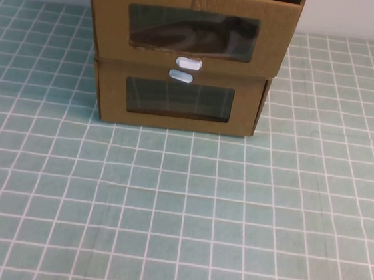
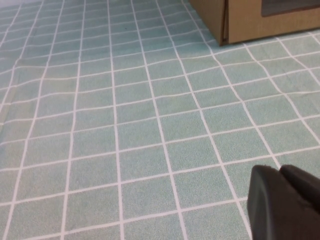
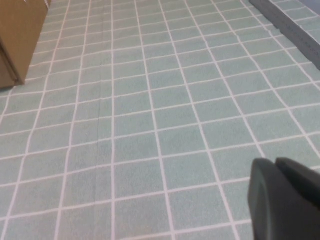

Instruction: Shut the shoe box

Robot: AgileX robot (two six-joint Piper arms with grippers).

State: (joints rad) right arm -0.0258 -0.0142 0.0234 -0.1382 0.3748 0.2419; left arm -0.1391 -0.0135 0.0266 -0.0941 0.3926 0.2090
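Two brown cardboard drawer boxes stand stacked at the back middle of the table. The upper one is the shoe box (image 1: 278, 39), with a clear window (image 1: 193, 32), a dark shoe behind it and a white oval tab (image 1: 188, 62) below the window. Its drawer front overhangs the lower box a little. The lower box (image 1: 111, 95) has its tab (image 1: 180, 76) above its window. Neither gripper shows in the high view. My left gripper (image 2: 280, 172) is shut and empty over the cloth, well short of the stack. My right gripper (image 3: 275, 165) is shut and empty too.
A green cloth with a white grid (image 1: 179, 213) covers the table. The left wrist view shows a corner of the stack (image 2: 240, 20); the right wrist view shows its other side (image 3: 17, 35). A dark grey strip (image 3: 290, 25) runs along the cloth's edge.
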